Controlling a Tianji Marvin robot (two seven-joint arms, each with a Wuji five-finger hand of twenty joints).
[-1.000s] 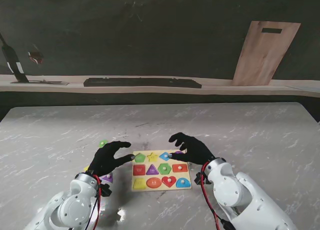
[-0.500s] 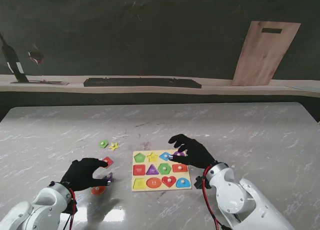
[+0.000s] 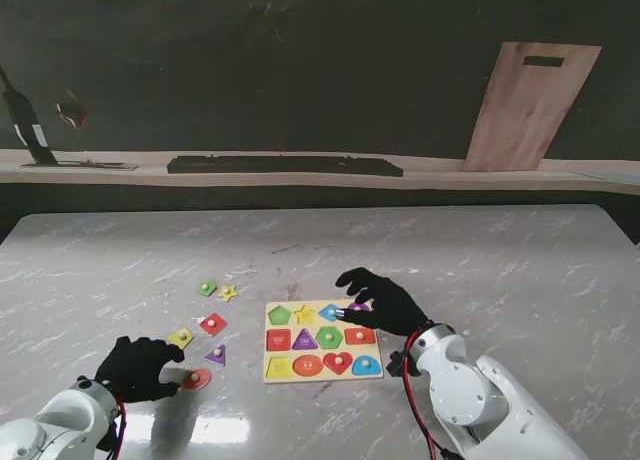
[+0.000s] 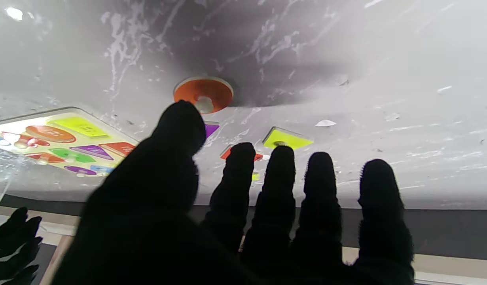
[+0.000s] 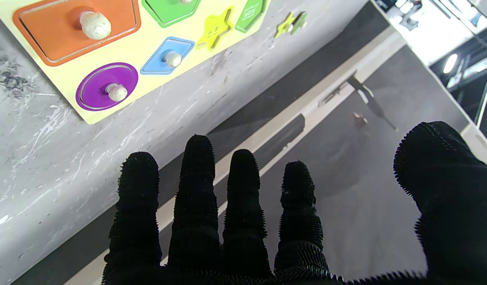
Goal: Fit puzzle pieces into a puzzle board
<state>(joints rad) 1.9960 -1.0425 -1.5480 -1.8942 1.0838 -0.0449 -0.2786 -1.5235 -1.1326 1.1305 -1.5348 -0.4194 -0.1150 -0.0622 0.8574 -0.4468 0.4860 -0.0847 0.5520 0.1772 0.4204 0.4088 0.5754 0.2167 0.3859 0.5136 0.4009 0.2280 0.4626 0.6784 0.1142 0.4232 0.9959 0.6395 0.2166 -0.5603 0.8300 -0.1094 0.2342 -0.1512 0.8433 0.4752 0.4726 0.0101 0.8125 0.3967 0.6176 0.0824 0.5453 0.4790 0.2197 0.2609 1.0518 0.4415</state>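
The yellow puzzle board (image 3: 318, 351) lies in front of me with several coloured pieces seated in it. To its left lie loose pieces: a green one (image 3: 207, 288), a yellow star (image 3: 229, 293), a red one (image 3: 213, 324), a yellow one (image 3: 181, 337), a purple triangle (image 3: 216, 356) and an orange disc (image 3: 196, 379). My left hand (image 3: 140, 367) is open, just left of the orange disc (image 4: 203, 93), holding nothing. My right hand (image 3: 385, 300) hovers open over the board's far right corner, beside the purple circle (image 5: 107, 86) and blue diamond (image 5: 167, 55).
A marble table top (image 3: 480, 270) carries everything. Beyond its far edge run a ledge with a long black bar (image 3: 285, 165) and a leaning wooden board (image 3: 525, 105).
My left hand has drawn back toward me and leftward from the board's edge, uncovering the loose pieces. The right hand has barely moved.
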